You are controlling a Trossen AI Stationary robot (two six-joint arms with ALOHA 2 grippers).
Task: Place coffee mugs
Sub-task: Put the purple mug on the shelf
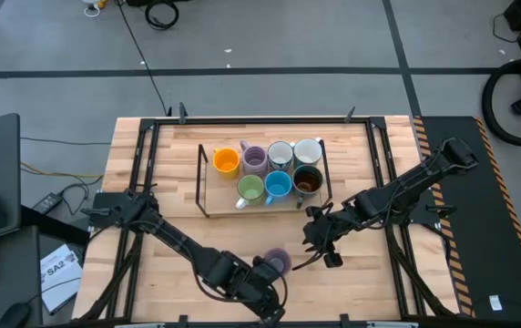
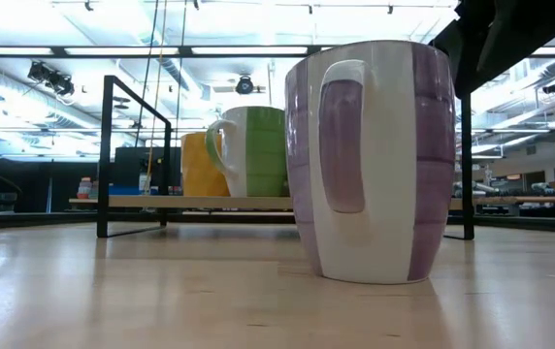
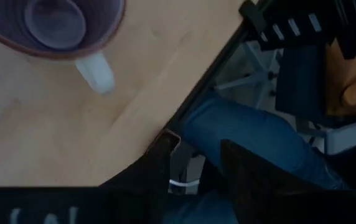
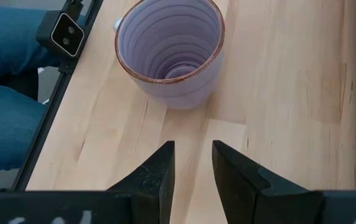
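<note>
tipping risk: lilac mug (image 1: pixel 278 261) stands loose beside left gripper (image 1: pixel 265 282), fingers parted, empty; a nudge topples it.
right gripper (image 4: pixel 192 163): narrow gap, holding nothing.

A wooden table (image 1: pixel 352 282) fills the middle of the high view. A black-framed tray (image 1: pixel 208 202) sits on it at upper centre, carrying seven mugs (image 1: pixel 279 169) in two rows. One lilac mug (image 1: pixel 279 261) stands upright directly on the wood at lower centre, apart from the tray.
</note>
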